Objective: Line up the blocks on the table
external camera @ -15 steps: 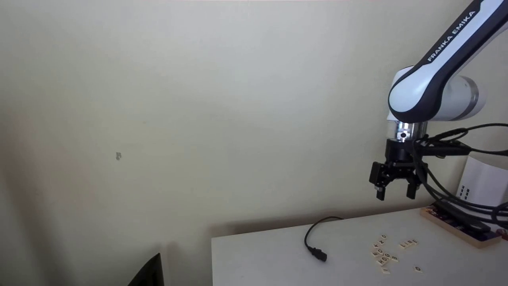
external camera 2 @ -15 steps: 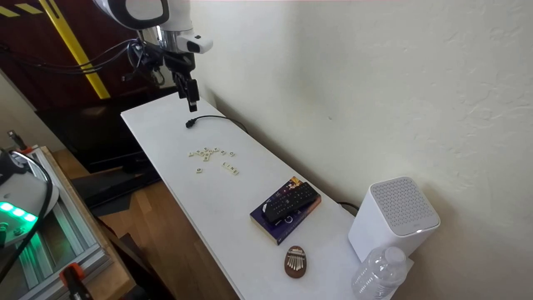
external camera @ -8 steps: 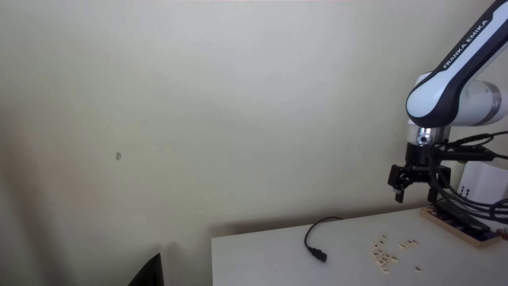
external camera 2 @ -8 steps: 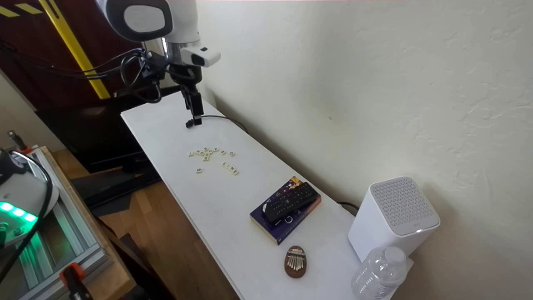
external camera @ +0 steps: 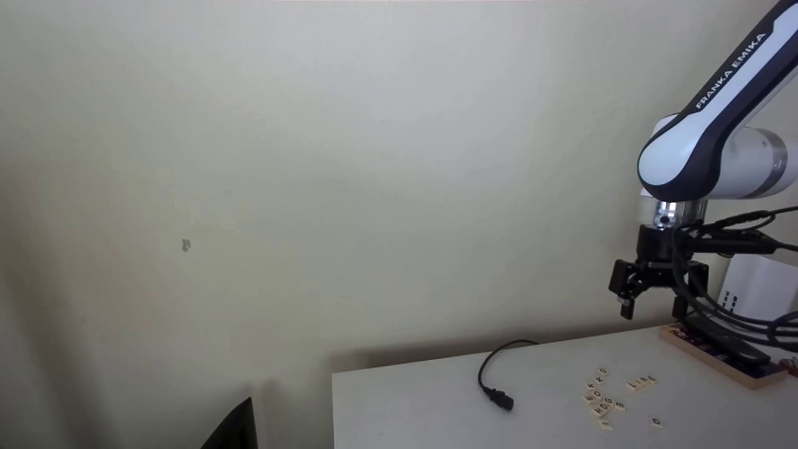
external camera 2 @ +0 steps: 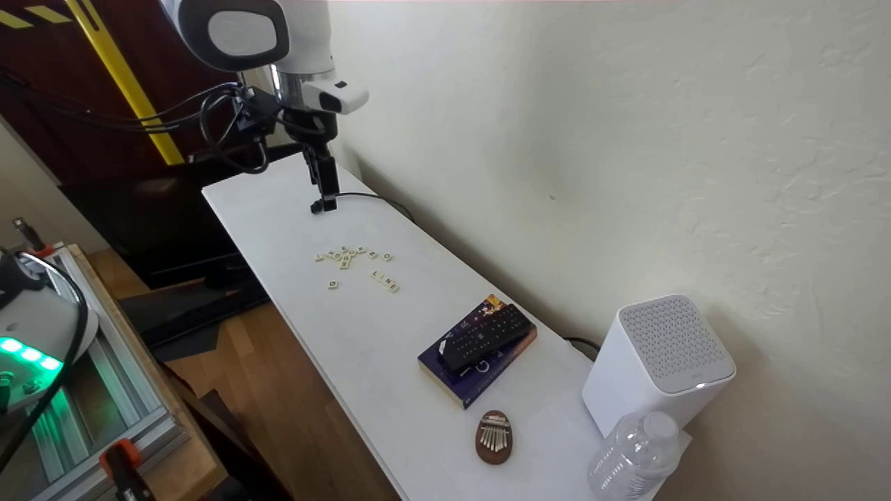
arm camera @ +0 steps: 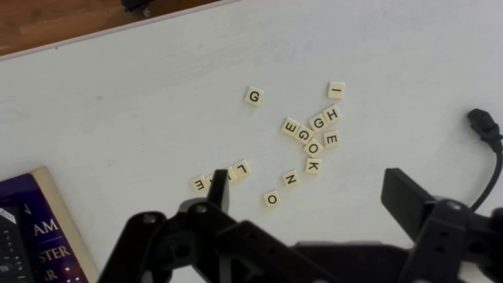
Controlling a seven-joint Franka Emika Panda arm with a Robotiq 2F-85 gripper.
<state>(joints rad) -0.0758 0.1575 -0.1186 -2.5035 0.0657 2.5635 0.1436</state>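
The end effector hangs above the worktop, fingers spread wide, gripping nothing. In the wrist view, loose lettered blocks lie mostly towards its twelve o'clock, a row of four at nine with a book beyond, a black cable at three.

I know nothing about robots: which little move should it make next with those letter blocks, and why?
Probably ease the open gripper over the lone G block. The gripper holds nothing, and that block lies apart from the others, so it looks easier to grip than the bunched blocks. The row reading LINE already looks lined up.
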